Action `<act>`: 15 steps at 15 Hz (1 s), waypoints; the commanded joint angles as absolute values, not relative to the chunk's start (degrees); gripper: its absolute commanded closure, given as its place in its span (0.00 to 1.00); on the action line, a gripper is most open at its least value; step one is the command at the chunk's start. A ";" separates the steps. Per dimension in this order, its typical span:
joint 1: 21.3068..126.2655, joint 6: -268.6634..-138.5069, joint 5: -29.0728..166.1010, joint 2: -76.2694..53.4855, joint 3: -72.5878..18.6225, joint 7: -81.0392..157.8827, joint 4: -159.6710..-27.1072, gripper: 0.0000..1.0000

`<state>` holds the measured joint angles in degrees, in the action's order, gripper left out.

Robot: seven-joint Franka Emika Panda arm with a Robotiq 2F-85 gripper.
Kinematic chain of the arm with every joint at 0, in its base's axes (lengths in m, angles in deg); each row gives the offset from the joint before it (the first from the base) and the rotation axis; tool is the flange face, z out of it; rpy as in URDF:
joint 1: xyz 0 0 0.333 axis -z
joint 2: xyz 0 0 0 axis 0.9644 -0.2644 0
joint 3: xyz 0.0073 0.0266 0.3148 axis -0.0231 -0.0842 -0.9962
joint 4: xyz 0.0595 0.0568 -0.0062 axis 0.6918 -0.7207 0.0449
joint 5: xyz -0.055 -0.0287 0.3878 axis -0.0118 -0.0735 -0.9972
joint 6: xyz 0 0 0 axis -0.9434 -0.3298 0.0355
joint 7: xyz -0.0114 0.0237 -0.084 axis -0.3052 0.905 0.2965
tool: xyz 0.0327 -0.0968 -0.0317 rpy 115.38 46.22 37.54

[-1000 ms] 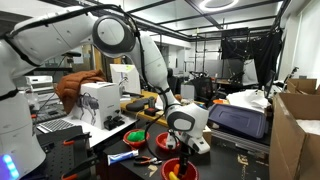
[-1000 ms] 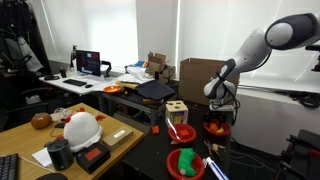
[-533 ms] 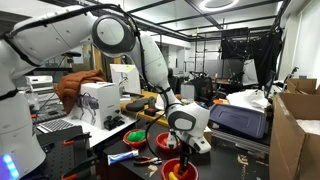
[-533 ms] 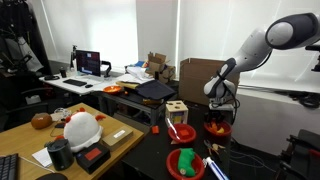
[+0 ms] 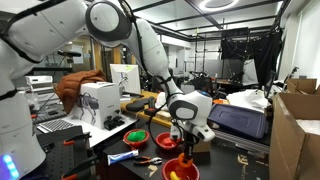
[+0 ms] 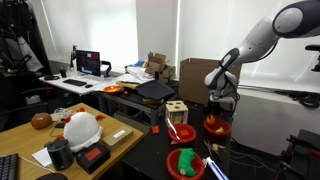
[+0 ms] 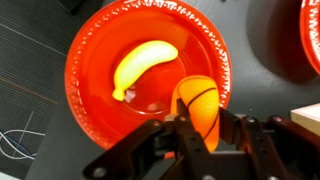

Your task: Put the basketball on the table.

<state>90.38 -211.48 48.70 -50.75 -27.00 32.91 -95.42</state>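
Note:
In the wrist view the basketball (image 7: pixel 198 100), small and orange with black seams, sits between the fingers of my gripper (image 7: pixel 205 112), which is shut on it. It hangs just above the near-right rim of a red bowl (image 7: pixel 82 60) that holds a yellow banana (image 7: pixel 145 65). The dark table (image 7: pixel 272 62) lies beneath. In both exterior views the gripper (image 5: pixel 189 147) (image 6: pixel 217 107) hovers a little above that red bowl (image 5: pixel 180 171) (image 6: pixel 217 127); the ball is visible in its fingers there.
A second red bowl (image 7: pixel 312 28) stands close on the right. A red bowl with a green toy in it, a wooden block box (image 6: pixel 177 110) and loose tools (image 5: pixel 126 157) crowd the table. Cardboard boxes (image 5: pixel 296 130) stand at one side.
The jaws have closed on the basketball inside the red bowl. The arm has then risen, lifting the gripper clear of the bowl.

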 commanded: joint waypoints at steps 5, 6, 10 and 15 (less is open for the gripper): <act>91.86 -211.25 47.29 -36.43 -35.29 48.17 -106.50 0.94; 91.04 -210.80 47.69 -35.79 -36.30 49.49 -106.77 0.94; 88.37 -209.35 48.89 -34.54 -39.70 54.99 -107.82 0.94; 87.26 -201.19 49.82 -33.76 -41.78 63.00 -108.47 0.94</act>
